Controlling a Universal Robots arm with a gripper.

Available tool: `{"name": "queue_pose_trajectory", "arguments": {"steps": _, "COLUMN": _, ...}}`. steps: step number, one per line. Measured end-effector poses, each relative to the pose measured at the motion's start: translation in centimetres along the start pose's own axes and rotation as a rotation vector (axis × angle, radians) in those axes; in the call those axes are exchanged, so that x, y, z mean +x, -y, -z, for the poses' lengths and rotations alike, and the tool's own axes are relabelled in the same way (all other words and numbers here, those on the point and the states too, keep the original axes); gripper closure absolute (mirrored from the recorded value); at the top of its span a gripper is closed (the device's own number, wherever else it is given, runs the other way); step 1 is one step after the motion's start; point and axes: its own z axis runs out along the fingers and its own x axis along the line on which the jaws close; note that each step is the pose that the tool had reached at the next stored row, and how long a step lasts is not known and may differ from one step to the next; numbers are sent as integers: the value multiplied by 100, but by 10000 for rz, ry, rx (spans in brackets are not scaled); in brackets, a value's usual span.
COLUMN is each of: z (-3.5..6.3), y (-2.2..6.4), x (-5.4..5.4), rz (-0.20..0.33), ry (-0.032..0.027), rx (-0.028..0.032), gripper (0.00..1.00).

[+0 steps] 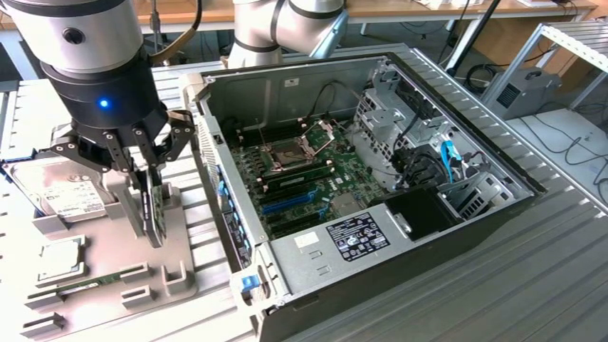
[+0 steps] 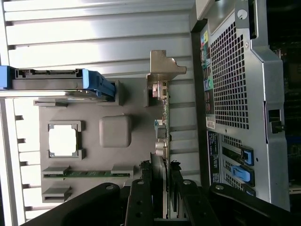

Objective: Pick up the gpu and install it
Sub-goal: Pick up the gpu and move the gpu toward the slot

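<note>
Exterior view has me at about nine o'clock in the frame. My gripper (image 1: 150, 178) hangs over the grey fixture tray (image 1: 181, 274) with my fingers (image 1: 116, 151) drawn narrow and clamped on the gpu (image 1: 153, 214), one on each flat face. The card stands on edge with its lower end down at the tray's slot, and I cannot tell whether it is clear of the slot. From the gpu, the hard drive (image 1: 67, 194) with its white label lies at nine to ten o'clock. The CPU (image 1: 59, 260) sits in its pocket at eight o'clock and the green memory stick (image 1: 90, 281) lies at seven, all apart from the card. At three o'clock, just beside the tray, stands the open computer case (image 1: 213, 185). Its near wall rises between the card and the motherboard (image 1: 314, 171), with the blue expansion slots (image 1: 285, 204) just past that wall. In the wrist view my gripper (image 2: 161, 169) straddles the gpu (image 2: 162, 120) seen edge-on. The silvery bracket (image 2: 162, 70) is at the end away from my fingers (image 2: 141, 202), and the case's perforated rear panel (image 2: 235, 80) runs alongside, close but apart.
</note>
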Motion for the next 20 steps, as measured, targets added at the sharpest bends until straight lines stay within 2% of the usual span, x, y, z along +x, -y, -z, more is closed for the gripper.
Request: {"name": "queue_pose_trajectory", "arguments": {"steps": 20, "z": 46, "y": -2, "x": -1, "rz": 0, "ry": 1, "rx": -1, "gripper": 74}}
